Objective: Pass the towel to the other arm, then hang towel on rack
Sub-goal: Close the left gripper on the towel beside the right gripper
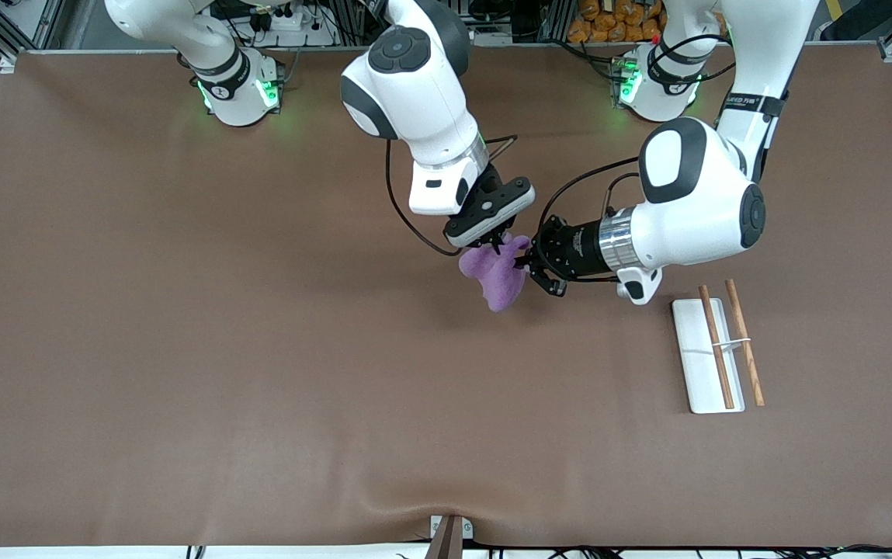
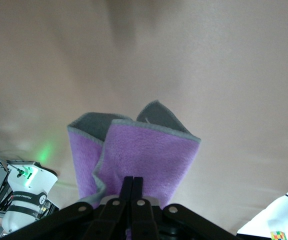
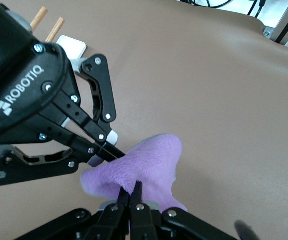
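**Two grippers on one towel, mid-handover above the table**

Brown matting covers the whole table [image 1: 182, 349], and above its middle hangs the small, soft purple towel with a grey edge [image 1: 496, 273], clear of the surface and drooping in a loose bunch.

Both arms have it. The right gripper [image 1: 498, 242], reaching down from the arm based at the right arm's end, has its fingers pressed together on the upper fold of the cloth; its own wrist view shows the fingertips [image 3: 132, 194] pinched into purple pile. The left gripper [image 1: 527, 264] comes in sideways, and its wrist view shows its fingers [image 2: 132, 187] closed tight on the towel's [image 2: 139, 160] edge, with the grey-bordered corners spreading away from the clamp. In the right wrist view the left gripper [image 3: 109, 150] meets the towel [image 3: 139, 167] just beside the right one's grasp.

This double hold looks like the handover point: the giver should not let go until the receiver is secure, so the cloth never falls.

Toward the left arm's end of the table, nearer the front camera, lies the rack [image 1: 706, 365], a small white tray-like base with two thin brown wooden rods and a thin white crosspiece. It sits within the left arm's reach, which probably explains the direction of the pass.
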